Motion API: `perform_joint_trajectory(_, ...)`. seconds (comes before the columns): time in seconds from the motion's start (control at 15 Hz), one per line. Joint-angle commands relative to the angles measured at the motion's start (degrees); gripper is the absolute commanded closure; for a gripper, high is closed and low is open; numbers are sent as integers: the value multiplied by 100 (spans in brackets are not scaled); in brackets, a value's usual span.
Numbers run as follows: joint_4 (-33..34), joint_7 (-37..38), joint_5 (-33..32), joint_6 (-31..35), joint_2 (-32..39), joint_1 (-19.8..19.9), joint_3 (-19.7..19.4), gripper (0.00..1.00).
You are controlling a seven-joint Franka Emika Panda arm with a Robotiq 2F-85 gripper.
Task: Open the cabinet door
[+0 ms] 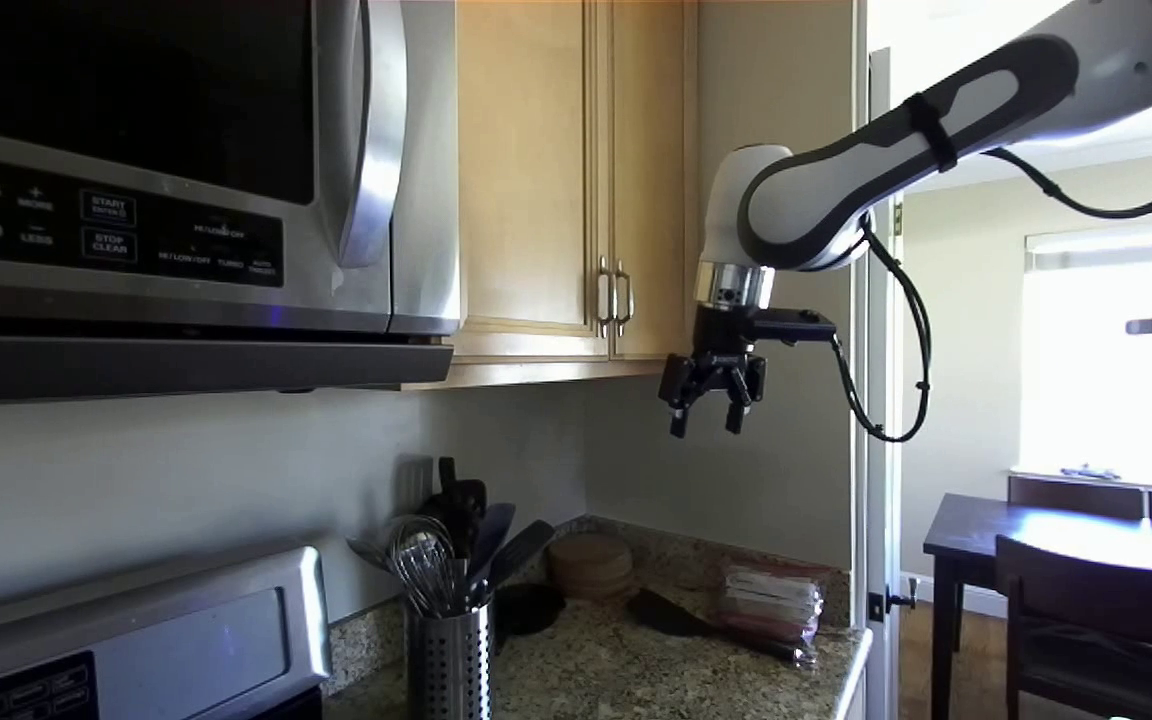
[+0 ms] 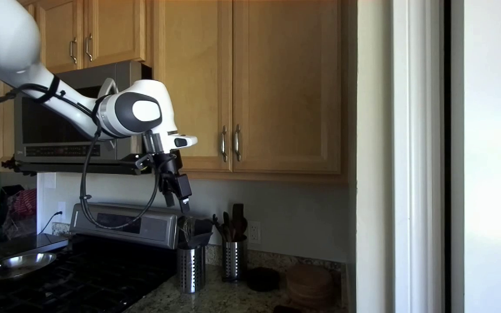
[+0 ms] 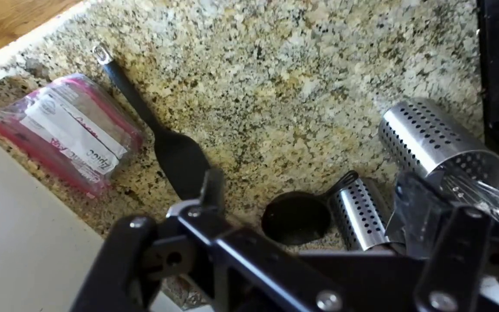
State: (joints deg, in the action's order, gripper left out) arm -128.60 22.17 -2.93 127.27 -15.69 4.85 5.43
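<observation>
An over-the-range microwave [image 1: 176, 190] is mounted at the far left of an exterior view, above a stove backguard [image 1: 211, 640] that is only partly seen. Just right of the backguard, a perforated steel canister [image 1: 448, 655] is filled with a whisk [image 1: 418, 562] and dark utensils [image 1: 524, 548]. Farther right, above the granite countertop [image 1: 596, 650], a wooden wall cabinet [image 1: 536, 374] is set beside the microwave; its left cabinet door [image 1: 526, 180] and right cabinet door [image 1: 650, 180] are both closed, as is seen in both exterior views, and the left handle [image 2: 223, 143] and right handle [image 2: 236, 142] are placed side by side where the doors meet, near their lower edge. Under the cabinet, in the corner, a round, layered tan object [image 1: 591, 565] is set down, and to its right a black spatula [image 1: 668, 612] is laid. Next, seen lower than the handles and apart from them, the gripper [image 1: 706, 422] is held pointing down by the robot arm [image 1: 808, 215]. Its jaws are parted widely and nothing is grasped; in the wrist view, the fingers [image 3: 212, 188] are seen well apart. Below, beside the spatula, a clear plastic bag with red edging [image 1: 771, 600] is placed on the countertop. At the far right, past white doorway trim [image 1: 860, 520], a dark dining table [image 1: 978, 518] and a chair [image 1: 1101, 595] are seen before a bright window [image 1: 1086, 350].
</observation>
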Motion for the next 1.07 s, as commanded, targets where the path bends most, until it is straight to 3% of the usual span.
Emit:
perform_joint_trajectory(0.0,514,121,-270,288,456,34,-123,0)
perform_joint_trajectory(0.27,1112,25,-541,303,896,26,-259,0)
perform_joint_trajectory(0.33,805,14,-340,273,646,-66,-276,0)
perform_joint_trajectory(0.8,888,12,-350,268,735,-100,-292,0)
perform_joint_trajectory(1.0,956,-419,-203,705,770,-1,-513,0)
